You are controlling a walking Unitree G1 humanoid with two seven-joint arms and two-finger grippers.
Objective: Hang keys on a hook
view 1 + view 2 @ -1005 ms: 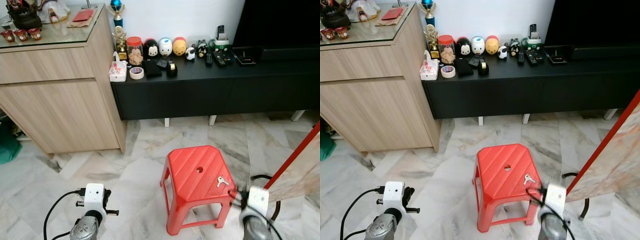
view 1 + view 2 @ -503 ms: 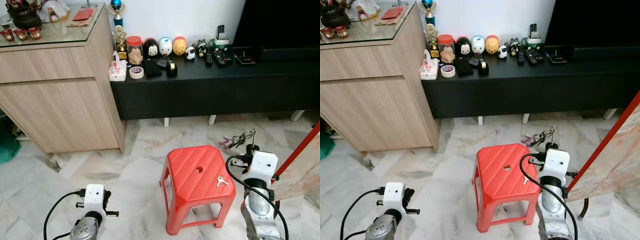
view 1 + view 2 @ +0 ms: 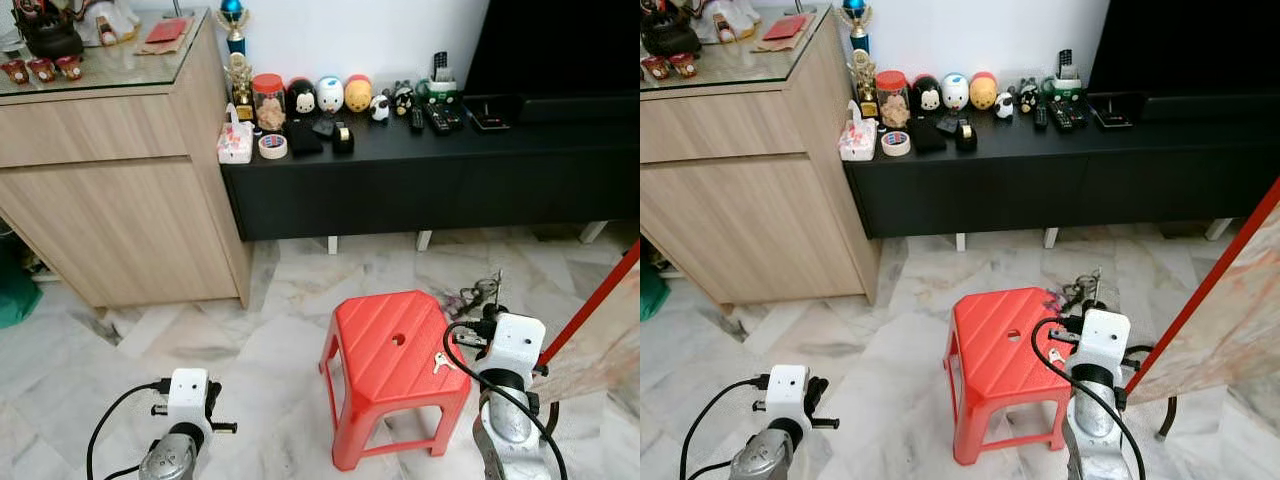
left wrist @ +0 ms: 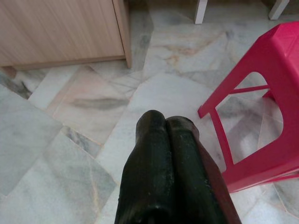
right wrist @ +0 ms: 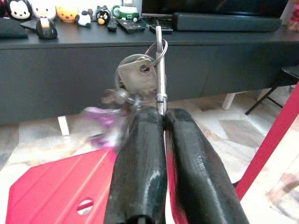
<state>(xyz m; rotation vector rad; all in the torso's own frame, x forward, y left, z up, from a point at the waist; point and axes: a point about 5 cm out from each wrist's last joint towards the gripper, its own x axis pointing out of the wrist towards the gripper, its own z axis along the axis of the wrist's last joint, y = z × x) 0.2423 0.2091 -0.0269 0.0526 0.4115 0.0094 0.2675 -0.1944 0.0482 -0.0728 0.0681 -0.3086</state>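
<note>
My right gripper (image 5: 163, 115) is shut on a silver carabiner carrying a bunch of keys (image 5: 138, 78) and a blurred purple tag. In the left eye view the bunch of keys (image 3: 478, 296) hangs just right of the right rear corner of the red plastic stool (image 3: 385, 340). One small separate key (image 3: 441, 363) lies on the stool's seat near its right edge. My left gripper (image 4: 165, 121) is shut on nothing and hangs low above the marble floor, left of the stool.
A wooden cabinet (image 3: 110, 200) stands at the left. A low black console (image 3: 420, 175) along the wall carries toys, tape and remotes. A red-edged board (image 3: 600, 320) leans at the right, with a black tubular leg by it.
My right arm came up from beside the stool with the key bunch, then dropped a little lower and closer to the stool. The keys swing. The left arm has not moved.
</note>
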